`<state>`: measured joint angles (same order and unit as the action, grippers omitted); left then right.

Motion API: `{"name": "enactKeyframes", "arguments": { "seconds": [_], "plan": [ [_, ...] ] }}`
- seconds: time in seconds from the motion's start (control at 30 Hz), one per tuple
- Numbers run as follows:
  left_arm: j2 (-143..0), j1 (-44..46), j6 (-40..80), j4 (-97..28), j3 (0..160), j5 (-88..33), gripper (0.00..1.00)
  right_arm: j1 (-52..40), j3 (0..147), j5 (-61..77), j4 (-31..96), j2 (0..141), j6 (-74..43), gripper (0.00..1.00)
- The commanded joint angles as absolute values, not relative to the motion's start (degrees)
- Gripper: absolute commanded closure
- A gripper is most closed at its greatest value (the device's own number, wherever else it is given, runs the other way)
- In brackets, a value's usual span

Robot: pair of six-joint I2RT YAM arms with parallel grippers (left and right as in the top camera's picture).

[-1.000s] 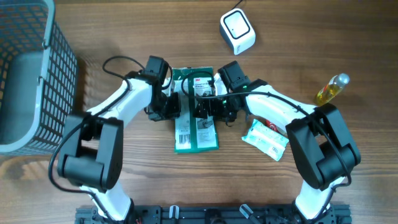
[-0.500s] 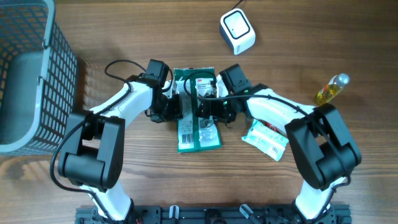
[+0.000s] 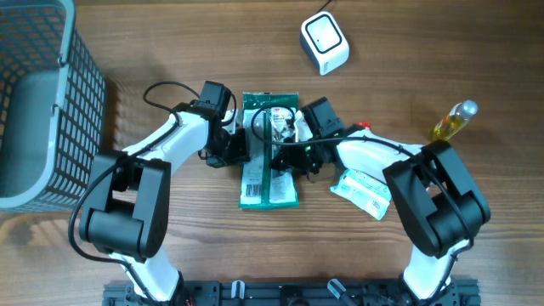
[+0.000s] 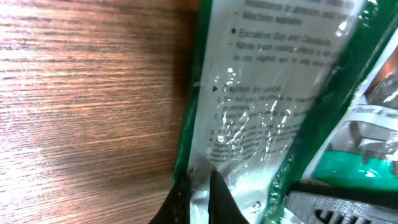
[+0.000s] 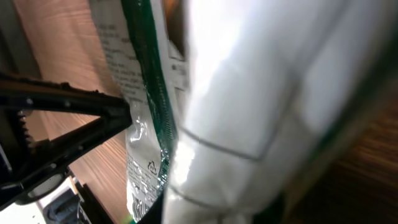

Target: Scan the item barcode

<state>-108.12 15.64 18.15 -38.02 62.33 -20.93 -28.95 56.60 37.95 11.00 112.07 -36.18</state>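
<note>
The green-and-white flat plastic packet (image 3: 269, 178) lies mid-way across the brown wooden surface (image 3: 187, 246), with the white cube-shaped scanner (image 3: 325, 42) at its 1 o'clock. The left pincer (image 3: 241, 146) pinches the packet's 9 o'clock edge. The right pincer (image 3: 287, 155) is over its 3 o'clock side, and its grip cannot be told.

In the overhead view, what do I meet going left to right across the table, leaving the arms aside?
basket → green package → scanner → white pouch → yellow bottle
</note>
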Motion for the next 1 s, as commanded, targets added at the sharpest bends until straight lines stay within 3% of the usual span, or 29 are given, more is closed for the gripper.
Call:
{"name": "enactKeyframes", "arguments": {
  "seconds": [0.0,0.2,0.43,0.6,0.63,0.67,0.7,0.97],
  "plan": [
    [-110.39,15.97,18.48,-36.80,60.31,-16.91,0.96,-29.41,55.35,36.05,11.31,114.02,-35.99,0.95],
    [-108.05,13.80,18.46,-39.57,63.75,-16.91,0.95,-29.41,55.37,35.81,11.09,114.02,-35.75,0.96],
    [-99.74,3.20,18.48,-39.44,66.72,-11.35,0.91,-29.41,55.35,35.66,11.16,114.02,-34.87,0.96],
    [-99.90,-0.93,18.46,-40.51,66.65,-3.75,0.78,-29.41,55.37,35.64,10.79,114.02,-34.50,0.96],
    [-99.90,-1.10,18.46,-40.56,66.65,-3.75,0.67,-29.39,55.37,35.64,10.74,114.02,-34.52,0.96],
    [-99.90,-1.08,18.46,-40.75,66.65,-3.77,0.47,-29.39,55.37,35.64,10.74,114.02,-34.50,0.96],
    [-99.90,-1.06,18.48,-41.04,66.65,-3.79,0.01,-29.39,55.37,35.64,10.74,114.02,-34.50,0.96],
    [-99.90,-0.97,18.46,-40.97,66.65,-3.77,0.00,-29.39,55.37,35.64,10.74,114.02,-34.46,0.96]
  ]
}}
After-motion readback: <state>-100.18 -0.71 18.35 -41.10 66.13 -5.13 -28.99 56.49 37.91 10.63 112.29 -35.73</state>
